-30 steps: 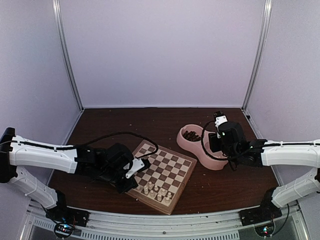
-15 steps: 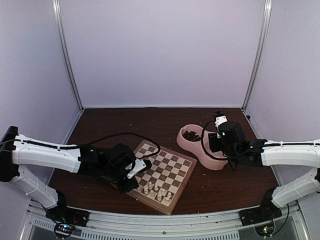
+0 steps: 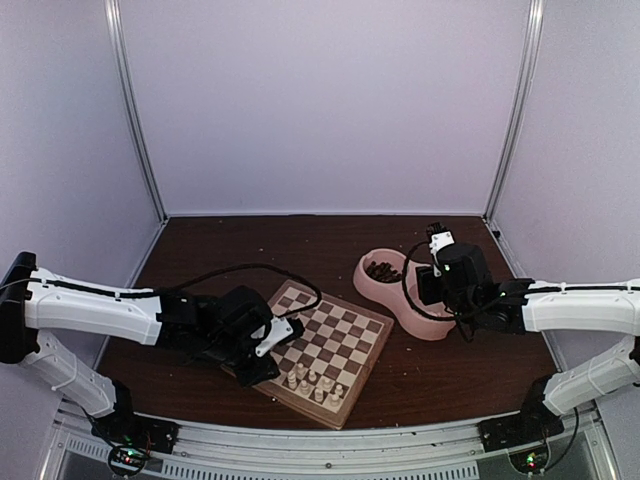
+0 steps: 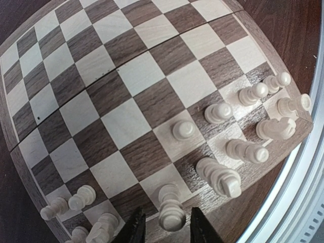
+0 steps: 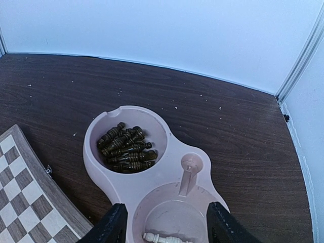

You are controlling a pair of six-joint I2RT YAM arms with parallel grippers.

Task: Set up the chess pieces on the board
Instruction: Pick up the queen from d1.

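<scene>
Left gripper (image 4: 167, 215) straddles one upright cream piece (image 4: 172, 218) on the board (image 4: 116, 76) edge row, with slim gaps either side. Other cream pieces (image 4: 183, 130) are clustered right and lower left.

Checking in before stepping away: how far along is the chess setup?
Done: a dozen-odd cream pieces stand along the board's near edge. In hand: one piece between the left gripper's open fingers. Left: a cream piece and the dark pieces in the pink bowl.
</scene>
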